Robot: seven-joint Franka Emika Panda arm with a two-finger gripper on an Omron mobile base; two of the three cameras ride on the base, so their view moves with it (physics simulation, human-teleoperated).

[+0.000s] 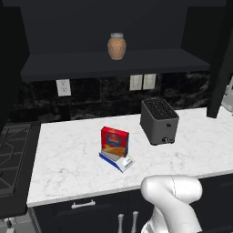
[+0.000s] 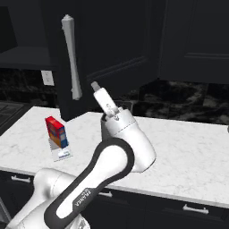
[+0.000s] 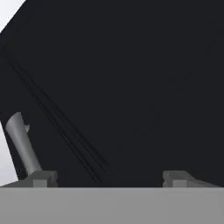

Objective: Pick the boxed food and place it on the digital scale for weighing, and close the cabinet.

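Note:
The red boxed food [image 1: 114,141] [image 2: 57,131] stands upright on the small digital scale [image 1: 123,162] [image 2: 62,154], on the marble counter. The cabinet [image 2: 112,40] is open, and its dark door swings out over the counter with a long silver handle [image 2: 71,58]. My gripper [image 2: 99,93] is raised just right of that handle, close to the door's face. In the hand view the door panel [image 3: 131,87] lies right in front of the gripper [image 3: 112,177], whose fingertips [image 3: 42,178] stand wide apart and open with nothing between them; the handle [image 3: 21,144] is at lower left.
A tan jar [image 1: 117,45] sits on the open cabinet shelf [image 1: 113,63]. A black toaster [image 1: 159,120] stands on the counter [image 1: 68,164] right of the scale. A stove [image 1: 11,154] borders the counter's left end. Drawers with short handles [image 2: 192,209] run below.

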